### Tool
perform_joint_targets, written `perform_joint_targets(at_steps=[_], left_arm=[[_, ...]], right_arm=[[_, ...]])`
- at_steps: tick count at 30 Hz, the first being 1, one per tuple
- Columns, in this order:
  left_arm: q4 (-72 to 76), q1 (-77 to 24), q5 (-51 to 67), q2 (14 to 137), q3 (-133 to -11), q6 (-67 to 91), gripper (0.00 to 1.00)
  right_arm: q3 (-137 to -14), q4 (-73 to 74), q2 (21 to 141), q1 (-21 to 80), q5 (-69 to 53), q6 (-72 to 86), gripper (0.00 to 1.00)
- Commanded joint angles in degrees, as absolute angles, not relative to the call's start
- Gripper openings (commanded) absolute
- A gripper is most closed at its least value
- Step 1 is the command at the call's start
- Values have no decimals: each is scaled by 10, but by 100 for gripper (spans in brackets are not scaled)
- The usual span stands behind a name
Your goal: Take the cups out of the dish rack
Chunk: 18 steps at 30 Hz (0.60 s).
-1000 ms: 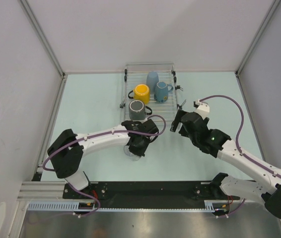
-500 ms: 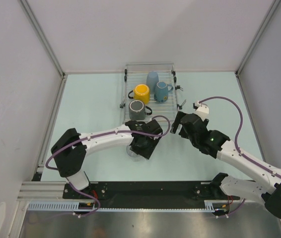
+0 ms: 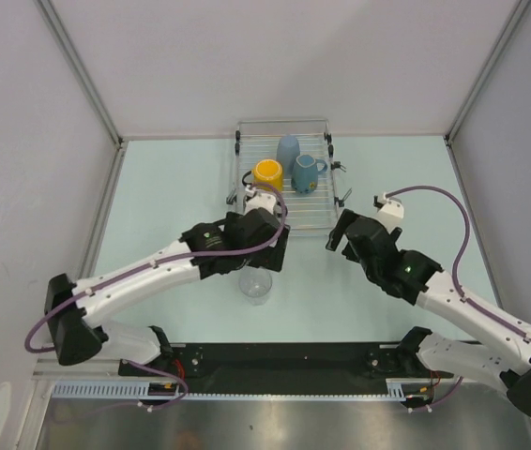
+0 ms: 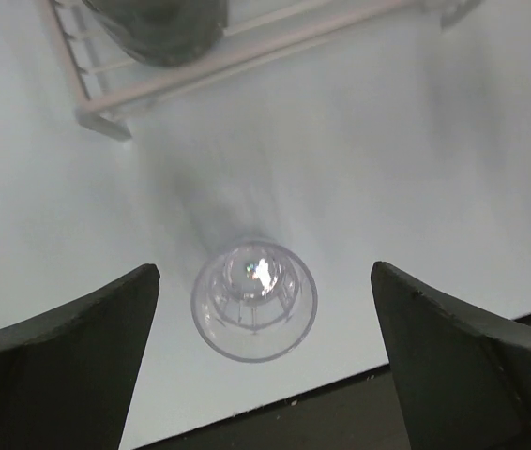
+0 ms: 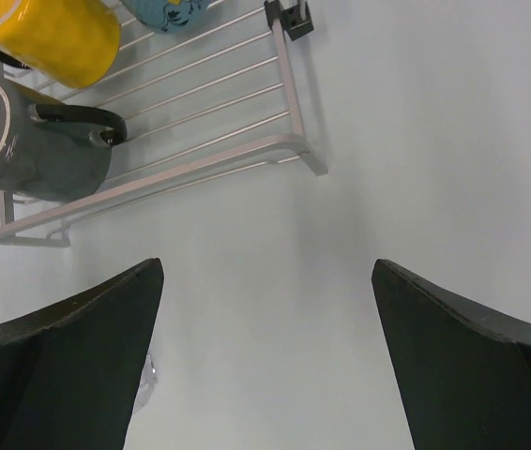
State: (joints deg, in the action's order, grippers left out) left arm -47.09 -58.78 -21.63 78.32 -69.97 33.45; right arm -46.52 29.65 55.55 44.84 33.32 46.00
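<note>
The clear glass tumbler (image 3: 256, 286) stands on the table (image 3: 172, 187), just on the near side of the dish rack (image 3: 312, 204). The left hand (image 4: 264, 270) is above it, opened wide and holding nothing. The right hand (image 5: 267, 267) is wide and empty too, right of the tumbler. In the rack are the yellow mug (image 3: 267, 173), dark grey mug (image 5: 31, 141), blue mug (image 3: 304, 172) and pale blue cup (image 3: 288, 148).

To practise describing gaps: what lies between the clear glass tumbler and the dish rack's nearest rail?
Only bare table, lightly shadowed, separates the clear glass tumbler from the dish rack; the left wrist view shows this.
</note>
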Motion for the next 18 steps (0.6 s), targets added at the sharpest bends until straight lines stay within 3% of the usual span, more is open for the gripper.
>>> perform_joint_targets(at_steps=[1, 5, 18], left_arm=[[-411, -558, -328, 744, -691, 374, 100], [-403, -508, -287, 797, -726, 349, 100], [-333, -454, -278, 954, -834, 285, 100]], right_arm=[[-464, 322, 544, 477, 422, 499, 100], [-447, 303, 545, 511, 478, 487, 100], [-449, 282, 569, 533, 417, 434, 100]])
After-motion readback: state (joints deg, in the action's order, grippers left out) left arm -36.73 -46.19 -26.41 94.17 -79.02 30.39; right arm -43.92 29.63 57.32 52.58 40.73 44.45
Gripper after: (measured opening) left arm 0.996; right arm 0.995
